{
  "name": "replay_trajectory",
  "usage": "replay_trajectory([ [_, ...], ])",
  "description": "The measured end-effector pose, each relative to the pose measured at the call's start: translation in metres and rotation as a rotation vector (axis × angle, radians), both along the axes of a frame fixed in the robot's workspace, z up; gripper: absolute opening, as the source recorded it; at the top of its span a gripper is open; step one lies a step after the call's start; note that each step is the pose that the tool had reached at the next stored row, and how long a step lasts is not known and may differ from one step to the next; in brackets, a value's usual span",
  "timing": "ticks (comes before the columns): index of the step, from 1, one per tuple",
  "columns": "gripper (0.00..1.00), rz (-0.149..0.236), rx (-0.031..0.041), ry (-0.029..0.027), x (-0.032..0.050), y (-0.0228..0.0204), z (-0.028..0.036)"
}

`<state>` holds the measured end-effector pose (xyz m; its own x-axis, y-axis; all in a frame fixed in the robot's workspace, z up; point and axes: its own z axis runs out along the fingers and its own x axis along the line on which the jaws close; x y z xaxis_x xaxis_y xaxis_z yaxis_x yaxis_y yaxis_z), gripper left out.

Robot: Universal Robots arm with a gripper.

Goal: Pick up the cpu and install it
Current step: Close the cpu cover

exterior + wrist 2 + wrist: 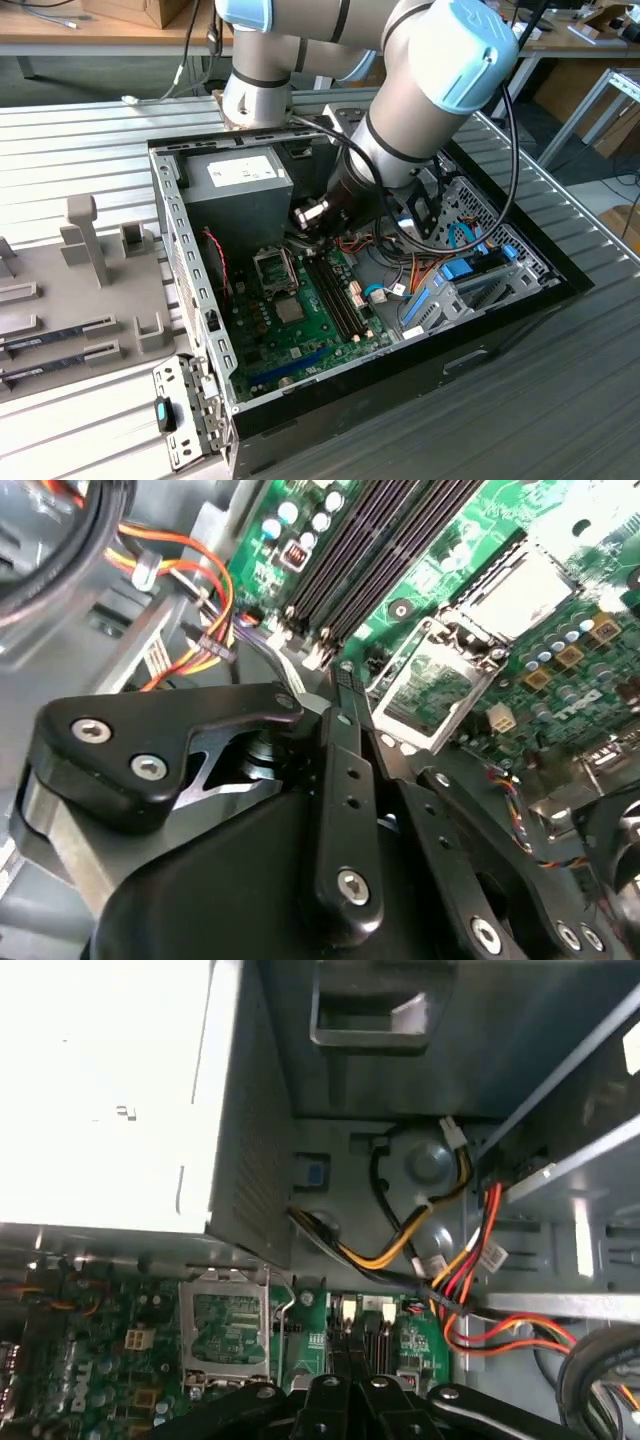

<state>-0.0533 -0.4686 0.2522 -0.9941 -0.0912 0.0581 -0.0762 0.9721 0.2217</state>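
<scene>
Your gripper hangs inside the open computer case, low over the motherboard, just in front of the grey power supply box and above the far end of the black memory slots. It is fully closed, and it has hold of nothing.

In the second wrist view its black linkage crosses the foreground. Beyond it sits a metal socket frame, and past that the cpu, a pale silvery square lying flat beside the memory slots, apart from the gripper. In the exterior view the cpu shows as a small grey square just in front of the dark frame. Orange and yellow cables loop along the case wall.
</scene>
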Motion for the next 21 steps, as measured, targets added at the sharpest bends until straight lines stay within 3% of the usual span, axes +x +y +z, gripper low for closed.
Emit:
replay_trajectory([
  [4,0.11,0.104,0.0091,0.0007,0.0004,-0.0001,-0.0011],
  [12,0.11,0.304,0.0134,0.0021,0.0019,0.0000,-0.0041],
  [14,0.11,0.339,0.0138,0.0025,0.0027,0.0000,-0.0047],
  [19,0.11,0.369,0.0155,0.0065,0.0148,0.0000,-0.0059],
  [21,0.11,0.399,0.0181,0.0074,0.0158,0.0000,-0.0067],
])
